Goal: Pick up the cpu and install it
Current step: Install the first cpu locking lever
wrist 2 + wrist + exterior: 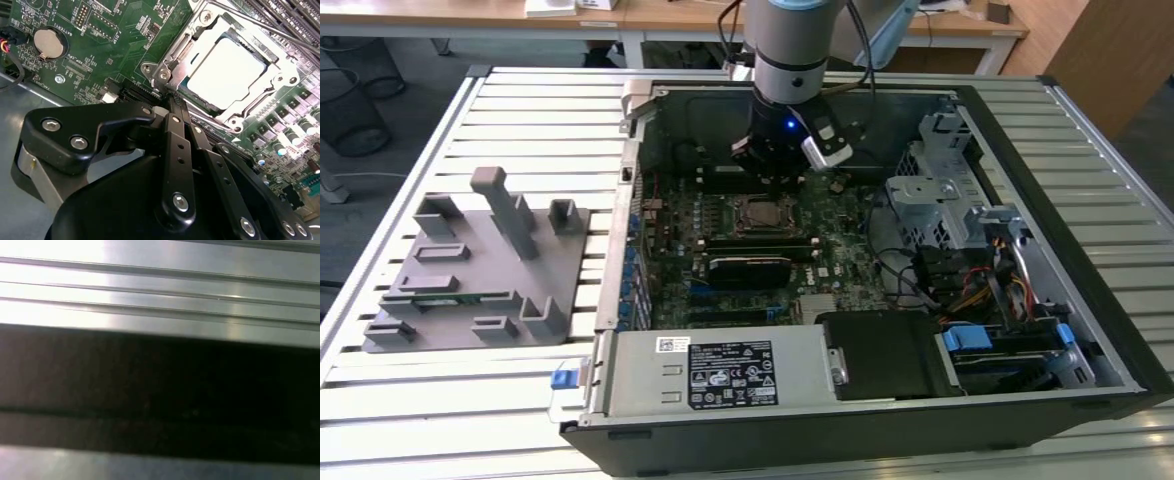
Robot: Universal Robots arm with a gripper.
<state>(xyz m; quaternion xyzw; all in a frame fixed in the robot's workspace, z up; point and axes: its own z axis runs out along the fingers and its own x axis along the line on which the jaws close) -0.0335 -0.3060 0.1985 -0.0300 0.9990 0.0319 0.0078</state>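
Observation:
The cpu lies flat in the socket on the green motherboard, inside the open computer case. In the second wrist view its bright silver top sits within the metal socket frame. My gripper hangs just behind the socket, on the far side in the exterior view. Its black fingers are closed together with nothing between them, and my gripper's tips stand at the frame's near corner, apart from the chip.
A grey fixture tray holding a green memory stick sits on the slatted table at the exterior view's left. The case also holds a power supply, a drive cage and cables. A coin battery is on the board.

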